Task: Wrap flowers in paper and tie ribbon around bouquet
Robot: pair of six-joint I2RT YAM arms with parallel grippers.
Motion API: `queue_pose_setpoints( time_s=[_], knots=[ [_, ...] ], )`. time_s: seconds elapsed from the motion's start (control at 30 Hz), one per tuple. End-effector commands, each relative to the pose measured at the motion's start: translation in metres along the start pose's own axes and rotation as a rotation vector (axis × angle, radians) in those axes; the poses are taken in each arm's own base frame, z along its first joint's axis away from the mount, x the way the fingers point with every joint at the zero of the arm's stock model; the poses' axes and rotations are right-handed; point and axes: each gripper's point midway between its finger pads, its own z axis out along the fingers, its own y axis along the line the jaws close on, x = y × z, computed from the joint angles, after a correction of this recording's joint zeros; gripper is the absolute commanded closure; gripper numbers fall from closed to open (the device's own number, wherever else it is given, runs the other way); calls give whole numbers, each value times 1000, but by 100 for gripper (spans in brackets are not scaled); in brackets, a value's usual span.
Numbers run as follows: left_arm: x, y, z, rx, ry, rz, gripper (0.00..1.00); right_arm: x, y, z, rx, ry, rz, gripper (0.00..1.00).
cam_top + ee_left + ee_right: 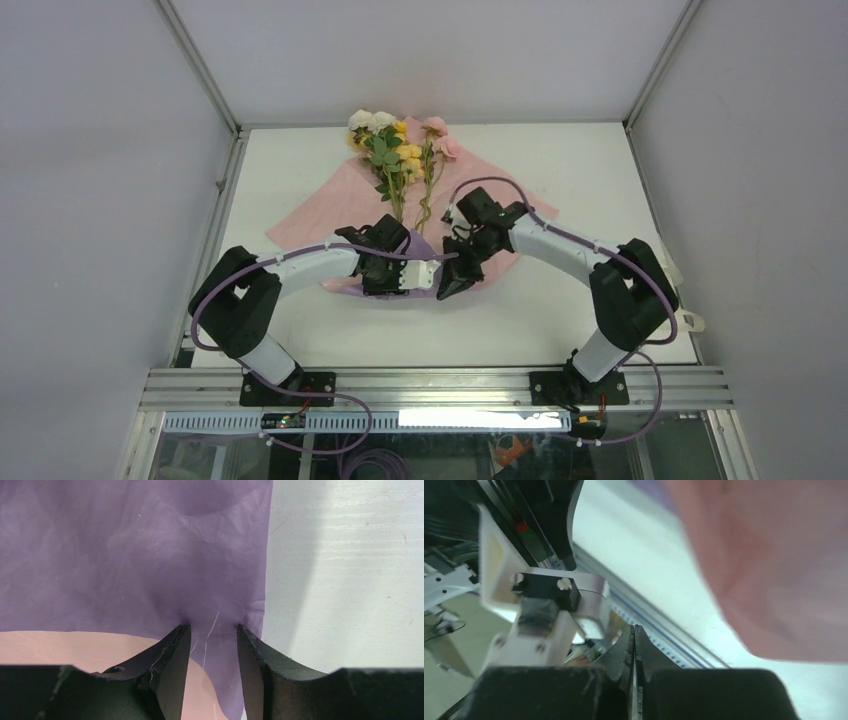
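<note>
My left gripper (pixel 212 630) is part open over the folded purple edge of the paper (pixel 135 555); my right gripper (pixel 634 645) is closed, empty. Paper is thin, crinkly, tears easily, so grip edges. Flowers (pixel 400 150) lie at 12 o'clock on the sheet.

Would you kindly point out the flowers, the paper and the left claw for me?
flowers (pixel 388 150), top view, on the green leaves just below the white blooms.
paper (pixel 130 555), left wrist view, on its crinkled purple face.
left claw (pixel 214 645), left wrist view, midway between the fingertips, over the paper.
</note>
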Motion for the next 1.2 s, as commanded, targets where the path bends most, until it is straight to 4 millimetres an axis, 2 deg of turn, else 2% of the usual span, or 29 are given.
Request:
queue_pose_setpoints(
  time_s=[0.0, 0.1, 0.13, 0.23, 0.3, 0.37, 0.5, 0.6, 0.67, 0.73, 0.8, 0.87, 0.9, 0.93, 0.97, 1.03, 1.17],
  knots=[
    [-9, -4, -9, -2, -48, -8, 59, 4, 51, 15, -209, 3, 123, 100],
    [-9, -4, -9, 0, -49, -13, 58, -9, 39, 26, -155, -32, 126, 100],
    [-9, -4, -8, 1, -48, -12, 58, -15, 30, 33, -114, -50, 140, 100],
    [-11, -1, -9, -6, -46, -11, 59, -34, -9, 47, 4, -126, 207, 100],
    [-11, 0, -9, -10, -43, -12, 59, -45, -38, 47, 69, -180, 269, 100],
    [-9, -1, -8, -7, -41, -7, 59, -46, -72, 41, 166, -211, 315, 100],
    [-6, -5, -8, -3, -33, 0, 59, -9, -132, 24, 337, -164, 399, 100],
    [-4, -7, -9, 2, -29, -9, 59, 11, -158, -5, 450, -174, 438, 100],
    [-5, -7, -10, 1, -30, -27, 59, 16, -165, -29, 521, -198, 431, 100],
    [-7, -5, -12, 2, -30, -53, 59, 13, -158, -52, 564, -230, 392, 99],
    [-8, -8, -12, 16, -27, -74, 59, 4, -134, -66, 552, -271, 293, 98],
    [-8, -10, -12, 27, -32, -76, 59, -6, -83, -58, 385, -295, 162, 99],
    [-9, -11, -12, 32, -37, -76, 58, -14, -50, -43, 224, -317, 143, 99],
    [-10, -12, -12, 34, -42, -78, 58, -22, -20, -30, 44, -323, 133, 99],
    [-10, -12, -13, 34, -45, -82, 58, -26, 1, -19, -93, -318, 202, 99],
    [-11, -12, -14, 32, -47, -87, 58, -36, 14, 2, -163, -313, 227, 100],
    [-9, -12, -14, 31, -44, -89, 58, -43, 12, 40, -123, -244, 182, 100]
  ],
)
